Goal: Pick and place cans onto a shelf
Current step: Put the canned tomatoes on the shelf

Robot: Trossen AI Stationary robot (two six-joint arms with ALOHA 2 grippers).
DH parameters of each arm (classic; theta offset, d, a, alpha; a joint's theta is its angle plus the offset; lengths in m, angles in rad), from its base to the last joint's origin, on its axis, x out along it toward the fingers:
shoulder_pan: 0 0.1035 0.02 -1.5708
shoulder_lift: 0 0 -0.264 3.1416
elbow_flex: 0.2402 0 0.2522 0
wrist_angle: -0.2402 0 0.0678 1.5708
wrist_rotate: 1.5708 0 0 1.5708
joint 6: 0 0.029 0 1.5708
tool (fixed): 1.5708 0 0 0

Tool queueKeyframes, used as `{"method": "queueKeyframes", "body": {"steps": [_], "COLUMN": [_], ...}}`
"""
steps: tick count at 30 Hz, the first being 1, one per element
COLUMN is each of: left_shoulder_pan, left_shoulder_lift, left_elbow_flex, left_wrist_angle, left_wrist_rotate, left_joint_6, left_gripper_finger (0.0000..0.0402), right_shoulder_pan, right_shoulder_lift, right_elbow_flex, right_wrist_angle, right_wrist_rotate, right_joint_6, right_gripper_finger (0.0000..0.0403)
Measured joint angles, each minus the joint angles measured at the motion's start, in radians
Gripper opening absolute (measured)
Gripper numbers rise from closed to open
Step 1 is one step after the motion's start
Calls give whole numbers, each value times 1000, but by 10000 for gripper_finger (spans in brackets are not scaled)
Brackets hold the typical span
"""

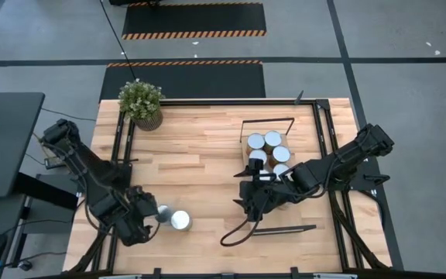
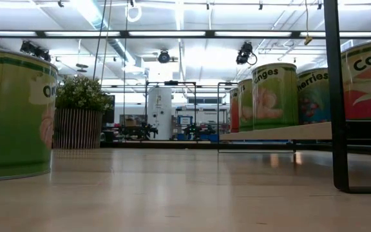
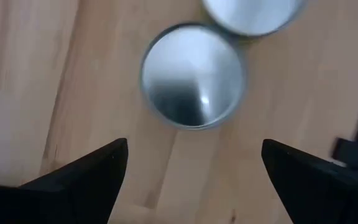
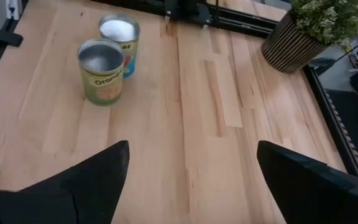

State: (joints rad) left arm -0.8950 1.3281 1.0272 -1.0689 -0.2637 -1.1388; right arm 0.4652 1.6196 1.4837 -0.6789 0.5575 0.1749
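Note:
Two cans stand upright on the tabletop near its front left: one [image 1: 163,215] partly under my left gripper [image 1: 152,217], the other [image 1: 180,221] just beside it. In the left wrist view my left gripper [image 3: 194,146] is open and points down, with the nearer can's silver top [image 3: 193,76] just ahead of its fingers. The shelf [image 1: 263,177] lies right of centre and carries several cans [image 1: 268,151]. My right gripper [image 1: 246,203] is open and empty beside the shelf's near left side, facing the two loose cans [image 4: 101,71].
A potted plant [image 1: 140,103] stands at the far left corner. A black metal frame [image 1: 320,139] runs along the table's edges. In the low view a green can [image 2: 11,116] looms at the left and the shelf board with cans [image 2: 282,132] at the right.

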Motion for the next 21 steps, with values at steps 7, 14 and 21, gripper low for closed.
{"method": "queueKeyframes", "body": {"steps": [7,14,21], "left_shoulder_pan": [-25,30,38], "left_shoulder_lift": [1,1,0], "left_elbow_flex": [-196,-337,-347], "left_wrist_angle": [151,403,528], "left_wrist_rotate": [10,-26,-122], "left_joint_6": [-80,28,148], "left_gripper_finger": [375,375,375], "right_shoulder_pan": [-2,-2,-1], "right_shoulder_lift": [0,0,0], "right_elbow_flex": [0,0,0], "right_wrist_angle": [-1,-1,-1], "right_wrist_rotate": [-13,-28,-36], "right_joint_6": [5,6,16], "right_gripper_finger": [362,362,362]}}
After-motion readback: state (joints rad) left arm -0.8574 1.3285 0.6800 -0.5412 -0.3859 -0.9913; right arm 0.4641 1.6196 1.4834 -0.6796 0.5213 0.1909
